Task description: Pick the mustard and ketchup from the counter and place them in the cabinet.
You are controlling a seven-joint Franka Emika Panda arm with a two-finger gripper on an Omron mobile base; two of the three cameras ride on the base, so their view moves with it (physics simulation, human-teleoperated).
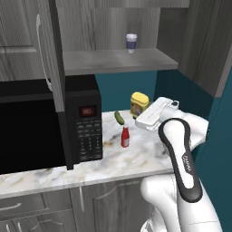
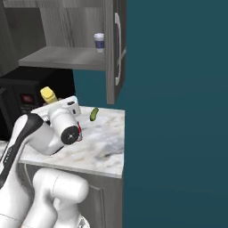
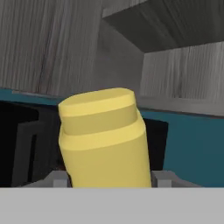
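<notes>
Grabbing the mustard [image 1: 139,104] is the step I'm on right now, first half of the job. In the hand view the yellow bottle sits square between the jaws, with a grey finger pad [image 3: 56,178] pressed at each side of it, so I'd call that closed narrow on the mustard and holding it. From the left base view I can't tell if the bottom of the bottle is off the table [image 1: 136,158] or resting on it, since the wrist hides that part.

The ketchup [image 1: 125,137] stands upright on the table, untouched, at roughly 7 o'clock from the mustard and clear of the jaws. A little green pickle [image 1: 119,118] lies at 11 o'clock from the ketchup, just beside it. The microwave [image 1: 50,127] takes up everything out at 9 o'clock.

The cabinet [image 1: 113,61] is straight up at 12 o'clock from the mustard, door [image 2: 113,49] swung open, and its shelf has a paper cup [image 1: 131,43] standing toward the back.

What I reckon comes next: lift straight up, get the bottle above the shelf's front lip, then push in and set it down. There looks to be plenty of bare shelf to the 9 o'clock side of the cup, so I'd aim there and not nudge the cup. The bottle is squat and smooth, so I'd go slow on the lift in case it slips. The ketchup gets its turn after that.
</notes>
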